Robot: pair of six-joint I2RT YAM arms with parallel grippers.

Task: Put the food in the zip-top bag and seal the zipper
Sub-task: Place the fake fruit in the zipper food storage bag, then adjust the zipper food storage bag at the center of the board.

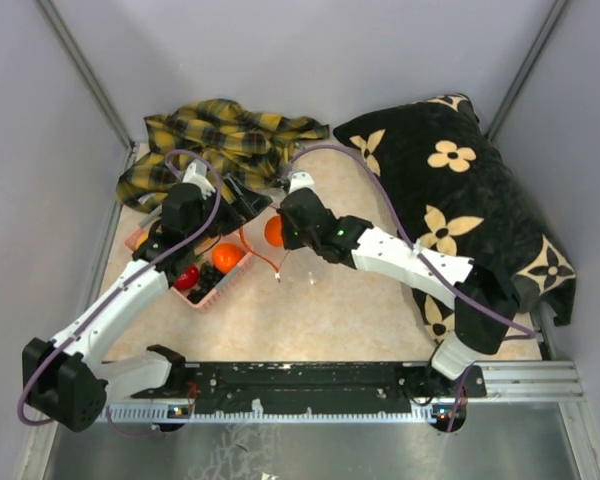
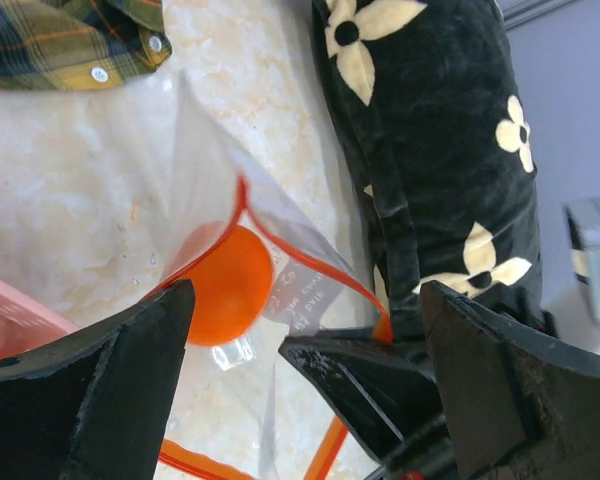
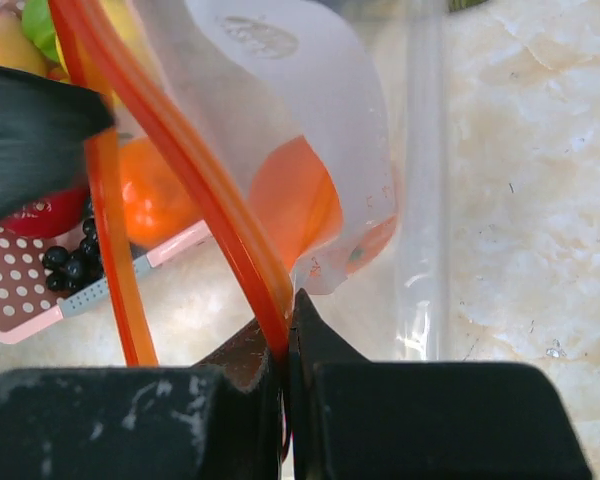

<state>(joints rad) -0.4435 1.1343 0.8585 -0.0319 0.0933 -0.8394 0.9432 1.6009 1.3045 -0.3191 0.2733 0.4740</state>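
Observation:
The clear zip-top bag [image 1: 302,266] stands open in mid-table, its red zipper [image 3: 195,165] strip curving round the mouth. One orange ball [image 2: 226,284] lies inside it. My right gripper [image 3: 287,335] is shut on the red strip and holds the mouth up. My left gripper [image 2: 308,300] is open and empty, right at the bag's mouth, with the right gripper's black finger between its fingers. The pink basket [image 1: 212,296] holds another orange ball [image 1: 226,257], a red apple [image 1: 187,278], dark grapes [image 3: 70,262], a lemon [image 3: 4,42] and a green piece [image 3: 40,22]. The white slider is not clearly seen.
A yellow-and-black plaid cloth [image 1: 225,140] lies at the back left, behind the basket. A black pillow with cream flowers [image 1: 460,200] fills the right side, close to the bag. Grey walls close the table on three sides.

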